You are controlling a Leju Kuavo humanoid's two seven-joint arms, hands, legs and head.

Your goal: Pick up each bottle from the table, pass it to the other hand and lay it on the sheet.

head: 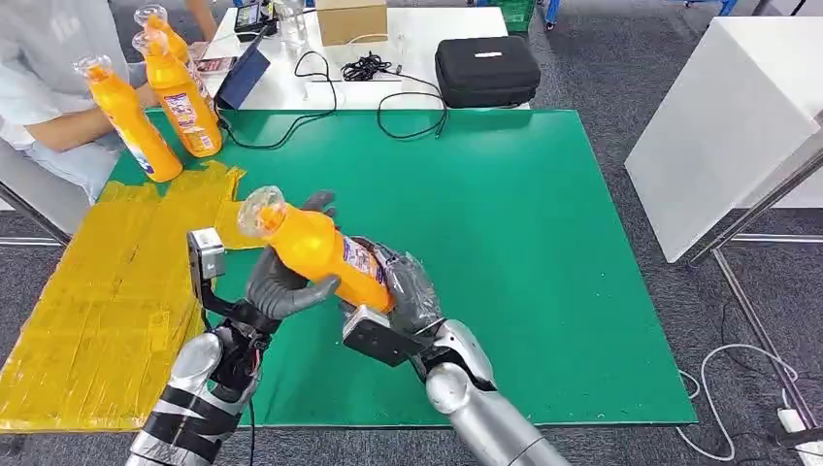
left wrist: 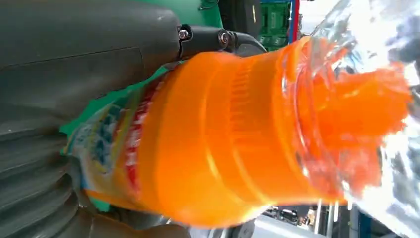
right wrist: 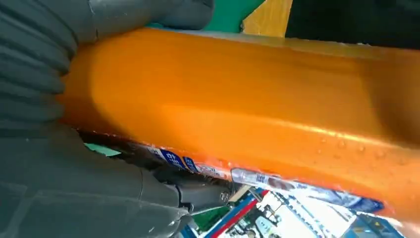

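Note:
An orange bottle (head: 315,245) with a clear cap hangs tilted over the green mat (head: 543,243), cap toward the yellow sheet (head: 107,291). My left hand (head: 283,287) is open around the bottle's middle. My right hand (head: 410,287) grips its lower end by the label. The left wrist view has the bottle (left wrist: 218,144) close up against my left hand (left wrist: 74,59). In the right wrist view the bottle (right wrist: 247,99) lies across my right hand (right wrist: 59,193), whose fingers curl around it.
A person (head: 49,87) sits at the far left with three more orange bottles (head: 131,121) standing at the sheet's far end. A black case (head: 485,70), cables (head: 388,97) and a cardboard box (head: 351,19) lie on the white table behind. A white cabinet (head: 728,126) stands to the right.

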